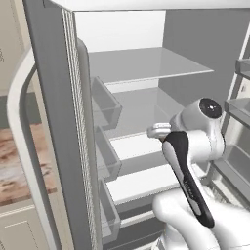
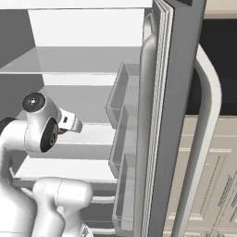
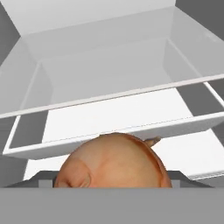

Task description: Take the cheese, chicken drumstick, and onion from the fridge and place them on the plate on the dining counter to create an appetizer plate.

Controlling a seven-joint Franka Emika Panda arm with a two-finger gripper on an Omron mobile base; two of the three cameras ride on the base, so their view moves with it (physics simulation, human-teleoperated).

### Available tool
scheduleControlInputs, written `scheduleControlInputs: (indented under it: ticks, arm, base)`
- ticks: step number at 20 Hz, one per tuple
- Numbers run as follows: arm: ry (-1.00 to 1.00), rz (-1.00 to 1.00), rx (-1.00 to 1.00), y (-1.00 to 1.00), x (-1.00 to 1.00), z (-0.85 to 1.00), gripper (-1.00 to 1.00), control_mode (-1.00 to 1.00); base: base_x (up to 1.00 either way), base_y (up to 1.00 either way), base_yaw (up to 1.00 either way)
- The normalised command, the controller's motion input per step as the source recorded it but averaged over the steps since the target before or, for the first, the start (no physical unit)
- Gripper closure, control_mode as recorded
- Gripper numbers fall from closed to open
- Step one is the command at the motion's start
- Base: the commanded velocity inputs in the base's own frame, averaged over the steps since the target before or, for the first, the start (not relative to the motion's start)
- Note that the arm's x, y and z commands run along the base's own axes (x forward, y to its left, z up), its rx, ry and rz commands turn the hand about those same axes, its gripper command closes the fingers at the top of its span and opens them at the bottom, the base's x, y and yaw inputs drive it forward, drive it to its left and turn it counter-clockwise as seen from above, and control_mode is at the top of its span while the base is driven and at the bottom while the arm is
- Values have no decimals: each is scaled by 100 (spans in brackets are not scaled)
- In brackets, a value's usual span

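onion position: the onion [image 3: 111, 162] sits at the bottom middle of the hand view, hard up against the camera, inside the fridge [image 1: 205, 49] over the white shelves.
key relation: onion lies straight ahead of the end effector [image 1: 158, 131], along its line of sight and centred. No sideways offset worth noting.
flanking: a dark finger tip [image 3: 43, 180] shows at the onion's left edge and a matching dark patch at its right, so the jaws straddle it.
end effector state: jaws stand wide, about the onion's width. Cannot tell whether the pads press on the skin or sit just off it, so a grip is unconfirmed.
support: cannot tell whether the onion rests on the shelf below or hangs clear of it.
onion axis: nearly round. A small stem nub points up and to the right in the hand view. No long axis matters for the grasp.
onion surface: tan-orange, smooth, faint veins, domed. Judged firm and liable to roll if nudged off centre.
shelf [image 3: 113, 118]: flat white panel with translucent glass-like edge.
fridge door [image 1: 53, 122]: grey steel, ribbed seal, grey bins inside, pale curved handle [image 1: 17, 97].
next move, judged: confirm contact on both sides, then draw straight back out between the doors.
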Motion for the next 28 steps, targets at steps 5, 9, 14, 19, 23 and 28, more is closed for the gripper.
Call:
scheduleControlInputs:
  ticks: [5,9,14,19,23,28]
  arm:
    - [4,-2,0,-10,-80,7,100,100]
    - [0,0,0,0,0,0,100,100]
    - [0,0,0,0,0,0,100,100]
    - [0,0,0,0,0,0,100,100]
    - [0,0,0,0,0,0,100,100]
    - [0,0,0,0,0,0,100,100]
  base:
    - [-20,0,-1]
    - [-100,0,-7]
    - [-100,0,-5]
    - [-100,0,-4]
    - [-100,0,-3]
    - [-100,6,-1]
